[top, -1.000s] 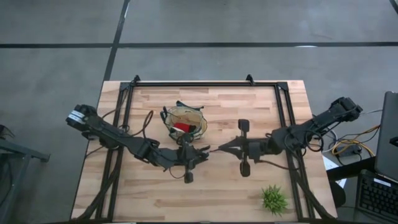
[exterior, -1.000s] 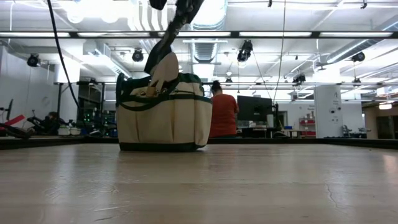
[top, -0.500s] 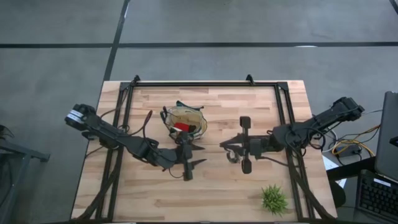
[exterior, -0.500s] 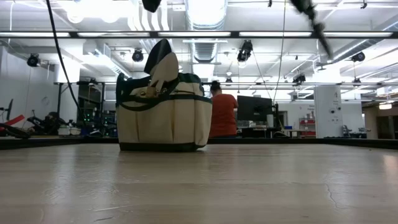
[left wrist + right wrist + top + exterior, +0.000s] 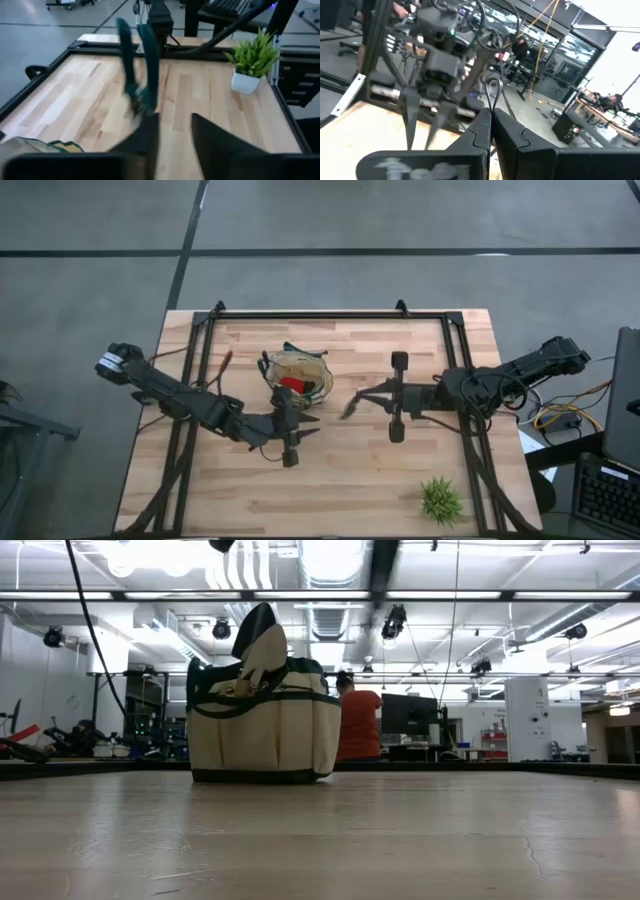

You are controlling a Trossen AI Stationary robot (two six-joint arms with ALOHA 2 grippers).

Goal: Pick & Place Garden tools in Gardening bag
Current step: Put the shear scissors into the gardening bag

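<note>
The tan gardening bag (image 5: 268, 374) with dark green trim stands upright toward the back of the wooden tabletop (image 5: 350, 480), left of centre, with a small red item (image 5: 292, 384) lying inside its open mouth. The left arm reaches in from the left edge, and its pincer (image 5: 308, 430) hangs just in front of the bag on the near side, above the boards. Its two dark fingers (image 5: 150, 137) stand a narrow gap apart with nothing between them. The right arm stretches in from the right, its pincer (image 5: 368, 394) raised over the tabletop just to the right of the bag and pointing toward the left arm. In its own wrist view the fingers (image 5: 482, 127) are pressed together. A pair of green-handled pruners (image 5: 140, 70) hangs in the air, handles up and dark blades down, between the two pincers and right at the tip of the right arm. The right pincer grips them. A small green spiky plant (image 5: 440, 500) in a white pot sits at the near right corner, well apart from the bag. In the low view the bag (image 5: 265, 730) stands alone on the boards, and a person in a red shirt (image 5: 358, 725) is in the room behind it.
</note>
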